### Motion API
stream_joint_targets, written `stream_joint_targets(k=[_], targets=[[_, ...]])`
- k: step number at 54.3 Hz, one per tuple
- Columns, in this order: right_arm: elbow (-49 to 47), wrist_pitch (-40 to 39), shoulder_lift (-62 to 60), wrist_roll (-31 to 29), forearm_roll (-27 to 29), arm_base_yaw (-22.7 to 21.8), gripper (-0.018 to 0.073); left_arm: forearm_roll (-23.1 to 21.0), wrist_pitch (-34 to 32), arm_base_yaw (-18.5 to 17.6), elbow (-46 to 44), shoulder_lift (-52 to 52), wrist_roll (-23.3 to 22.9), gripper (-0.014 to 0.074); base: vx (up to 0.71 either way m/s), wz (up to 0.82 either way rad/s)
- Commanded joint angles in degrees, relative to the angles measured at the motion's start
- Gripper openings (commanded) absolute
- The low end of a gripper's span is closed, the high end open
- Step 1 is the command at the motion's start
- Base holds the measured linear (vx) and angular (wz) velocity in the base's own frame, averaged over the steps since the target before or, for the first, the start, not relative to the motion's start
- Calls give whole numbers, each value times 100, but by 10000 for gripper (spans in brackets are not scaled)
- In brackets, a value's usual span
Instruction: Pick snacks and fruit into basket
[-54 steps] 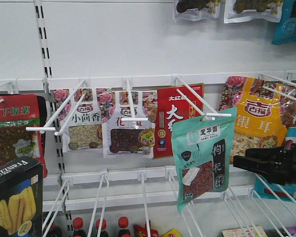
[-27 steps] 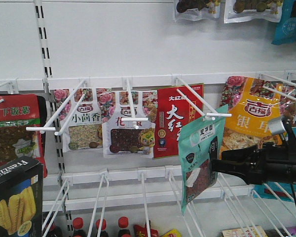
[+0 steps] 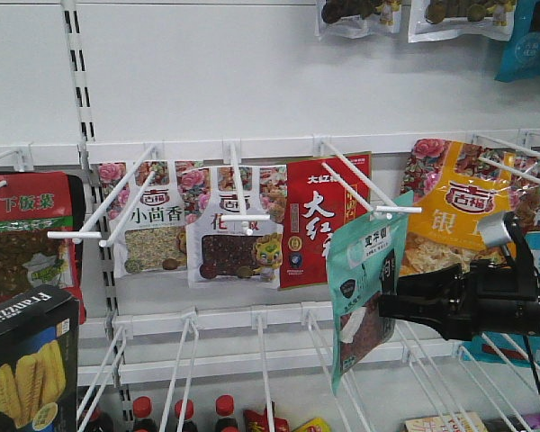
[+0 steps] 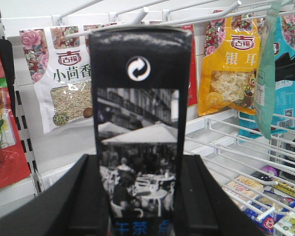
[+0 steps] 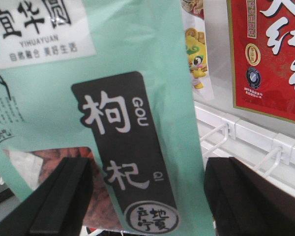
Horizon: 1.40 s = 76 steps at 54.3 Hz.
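The left hand point(image 4: 142, 196) is clamped on the black "Franzzi" cardboard box printed with yellow wafer rolls point(image 3: 27, 360). Its dark fingers point(image 4: 64, 206) press both sides of the upright box, which is held in the air in front of the shelving, so one snack is picked but not delivered. The right hand point(image 5: 147, 196) has its fingers point(image 5: 59, 201) apart, one on each side of the teal plastic pouch of red goji berries point(image 5: 123, 123), with a clear gap between the pouch and the finger at the right of the wrist view. I judge that this grip has not been made. Above this hand the pouch hangs by its top from the tip of a white wire peg point(image 3: 378, 211), turned partly edge-on, and it has yet to be gripped and drawn off. Just behind the right hand hangs a yellow pouch point(image 3: 450, 216). Farther back and to this hand's left, a large red pouch point(image 3: 319, 225) and white floral-topped pouches point(image 3: 148, 225) hang against the white shelf wall point(image 3: 252, 72). The basket shows in no view, nor does any fruit I can make out. By my reckoning the task is at an early stage: both snacks and all the fruit have yet to go in.
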Motion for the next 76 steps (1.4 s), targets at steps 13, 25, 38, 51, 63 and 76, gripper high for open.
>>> stream_joint_targets(k=[13,25,38,51,63,76], targets=[[-180,-490,-257,334,-26,-15,542,-238,-239,1,-164,1,-19,3,0,0],[-180,29,-441,432,-320,-21,542,-238,-239,1,-164,1,-19,3,0,0],[-180,490,-707,503,-541,-21,542,-238,-239,1,-164,1,-19,3,0,0],[-180,914,-734,491,-573,-21,542,-238,-239,1,-164,1,-19,3,0,0],[-180,710,-734,411,-664,-21,515,-238,-239,1,-164,1,-19,3,0,0],[-180,697,-771,877,-680,-21,489,-238,-239,1,-164,1,-19,3,0,0]])
